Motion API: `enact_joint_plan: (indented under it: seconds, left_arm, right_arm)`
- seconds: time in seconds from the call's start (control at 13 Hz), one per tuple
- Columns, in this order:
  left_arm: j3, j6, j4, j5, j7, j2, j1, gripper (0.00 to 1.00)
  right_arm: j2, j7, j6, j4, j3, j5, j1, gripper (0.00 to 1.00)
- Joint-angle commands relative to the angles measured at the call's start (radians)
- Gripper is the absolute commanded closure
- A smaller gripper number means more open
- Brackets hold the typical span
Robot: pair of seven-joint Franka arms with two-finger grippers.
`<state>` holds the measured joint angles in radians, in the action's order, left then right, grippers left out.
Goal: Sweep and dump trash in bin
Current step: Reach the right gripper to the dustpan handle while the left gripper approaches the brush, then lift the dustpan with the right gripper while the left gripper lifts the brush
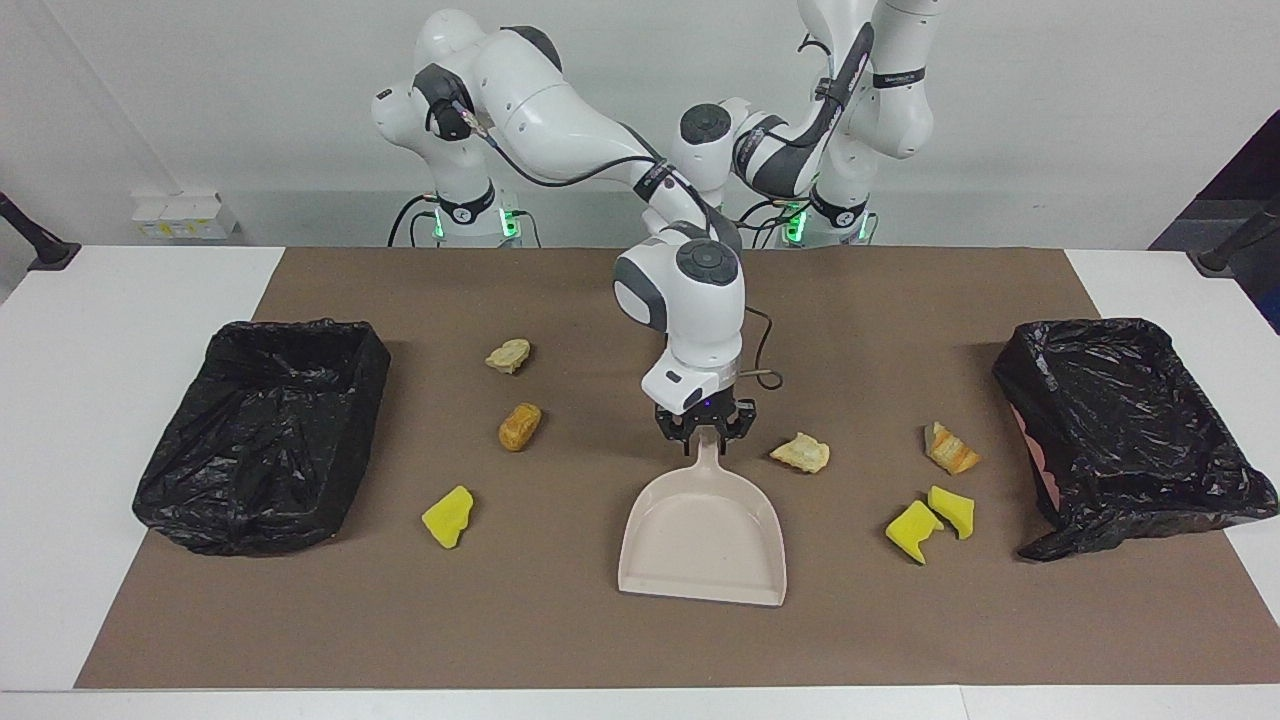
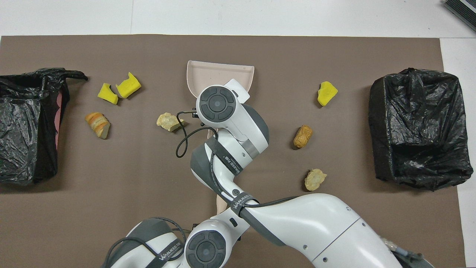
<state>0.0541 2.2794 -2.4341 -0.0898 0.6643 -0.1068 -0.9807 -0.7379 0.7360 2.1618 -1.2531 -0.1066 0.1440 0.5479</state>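
- Seven scraps of trash lie loose on the brown mat (image 1: 600, 640). None is in the dustpan (image 1: 703, 545) or in either black-lined bin, so I judge sweeping and dumping not yet begun.
- Nearest the robots, the left gripper is tucked out of sight under the arms. It is clenched, and on what, if anything, I cannot tell.
- Next, toward the right arm's end, come a pale crumbly lump (image 1: 508, 355) and a browner bread-like lump (image 1: 520, 427).
- At mid-table the right gripper (image 1: 705, 428) is down at the dustpan's handle tip, its fingers closing on it.
- Just beside the handle sits a tan chunk (image 1: 800, 453). An orange-crusted piece (image 1: 950, 448) lies toward the left arm's end.
- Farthest out are three bright yellow sponge chunks: one alone (image 1: 448, 516) and two touching (image 1: 913, 530) (image 1: 953, 510).
- One bin (image 1: 290, 328) stands at each end of the mat, the other (image 1: 1090, 325) near the sponge pair.
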Motion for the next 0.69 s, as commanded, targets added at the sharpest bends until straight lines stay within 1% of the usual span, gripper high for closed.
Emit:
enact_joint_plan:
  seconds: [0.0,0.31,0.46,0.54,0.62]
  left_arm:
    - [0.0,-0.052,-0.008,-0.001,-0.008,-0.008,0.037,1.0]
    - [0.0,-0.054,-0.008,-0.001,-0.008,-0.007,0.04,1.0]
    - [0.001,-0.072,0.0,-0.001,-0.009,-0.019,0.053,1.0]
    - [0.001,-0.142,0.024,0.007,-0.009,-0.022,0.075,1.0]
    - [0.001,-0.17,0.033,0.011,-0.009,-0.024,0.085,1.0]
  right_arm:
    - [-0.015,-0.015,0.015,0.029,0.002,0.025,-0.006,1.0]
    - [0.057,-0.046,0.013,0.009,0.002,0.022,-0.032,1.0]
    - [0.101,-0.117,0.015,-0.048,0.002,0.022,-0.046,1.0]
    - [0.127,-0.173,0.013,-0.081,0.002,0.022,-0.052,1.0]
    - [0.156,-0.267,0.016,-0.135,0.001,0.022,-0.069,1.0]
